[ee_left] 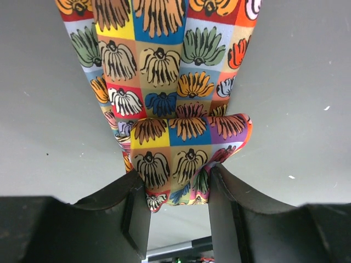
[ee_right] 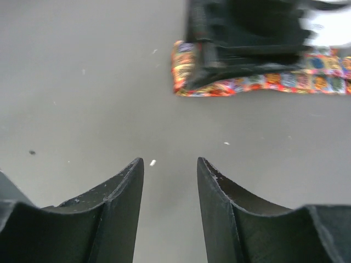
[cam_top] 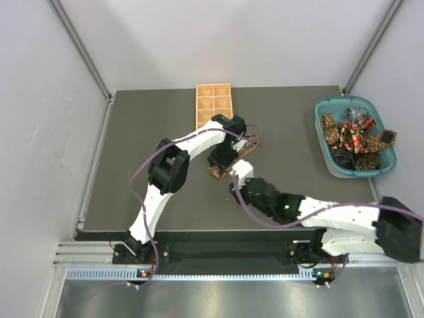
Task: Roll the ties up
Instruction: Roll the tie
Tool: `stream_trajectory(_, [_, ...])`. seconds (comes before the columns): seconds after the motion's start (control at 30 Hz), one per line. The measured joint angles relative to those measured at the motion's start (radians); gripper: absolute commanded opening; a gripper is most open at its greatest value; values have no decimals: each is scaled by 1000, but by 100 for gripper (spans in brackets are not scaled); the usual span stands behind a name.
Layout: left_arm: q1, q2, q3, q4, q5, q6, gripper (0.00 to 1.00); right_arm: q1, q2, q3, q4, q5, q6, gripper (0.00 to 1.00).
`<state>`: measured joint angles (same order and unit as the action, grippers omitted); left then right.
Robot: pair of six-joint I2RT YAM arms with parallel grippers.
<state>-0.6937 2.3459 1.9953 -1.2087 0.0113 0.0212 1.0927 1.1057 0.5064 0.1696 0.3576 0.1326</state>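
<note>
From above, I'm seeing the left arm (cam_top: 169, 169) reaching to the middle of the tabletop (cam_top: 132, 165). Its jaws are sitting over one tie (cam_top: 215, 173), which is lying aslant just below the tray (cam_top: 214, 109). The right jaws are hovering near the tie's nearer end, and the other ties (cam_top: 354, 136) are lying heaped in the basket (cam_top: 320, 132). Through the left wrist, the jaws are pinching the tie's folded end (ee_left: 189, 142) from both sides, with the flat length running away ahead. I'm judging the roll barely begun, so I'm aiming to turn the fold onto the flat length, edges square and fabric taut. Through the right wrist, the jaws are standing part open with nothing between them. The tie (ee_right: 258, 85) is lying ahead and to their right, clear of them.
</note>
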Motion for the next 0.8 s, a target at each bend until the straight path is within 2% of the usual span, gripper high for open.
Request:
stream_trajectory(0.13, [-2, 18, 25, -26, -2, 6, 44, 91, 247, 178, -86, 91, -48, 42])
stream_trajectory(0.2, [-2, 23, 32, -33, -2, 9, 45, 112, 377, 298, -140, 139, -74, 39])
stream_trajectory(0.33, [-1, 35, 43, -48, 0, 19, 45, 132, 574, 502, -234, 222, -121, 40])
stream_trajectory(0.6, [2, 40, 53, -56, 6, 32, 45, 139, 883, 771, -380, 386, -187, 50])
stream_trajectory(0.8, [0, 44, 61, -64, 2, 34, 45, 142, 1053, 940, -497, 526, -252, 55])
